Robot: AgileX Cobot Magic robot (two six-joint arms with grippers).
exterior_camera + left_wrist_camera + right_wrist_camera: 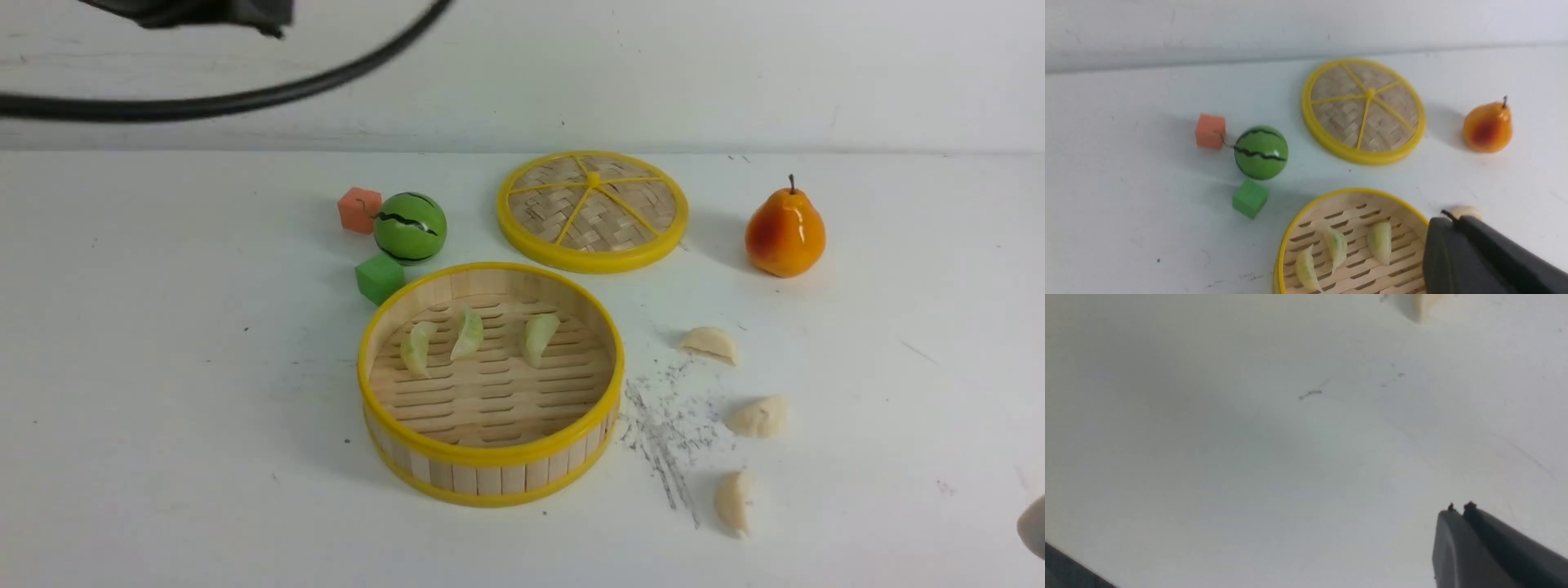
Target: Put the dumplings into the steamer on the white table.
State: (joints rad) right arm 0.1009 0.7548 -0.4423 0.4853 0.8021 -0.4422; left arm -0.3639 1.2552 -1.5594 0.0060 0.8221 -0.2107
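Arms: left gripper [1450,221] held high over the rear-left of the bench, black fingers pressed together, empty. Right gripper [1459,508] low over the front-right corner, also closed on nothing.

Round wooden-slat steamer with yellow rims [490,459] sits mid-bench on the matte white table [163,367], toward the front edge. It holds three glossy pale-green crescent dumplings [468,333], long axes roughly front-to-rear. Three cream-white crescent dumplings [759,416] lie between the steamer and the right edge.

3 dumplings [468,333] inside steamer [490,455], 3 outside

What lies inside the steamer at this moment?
Three pale green dumplings lie on the steamer floor. Its near wall hides the closest strip of floor.
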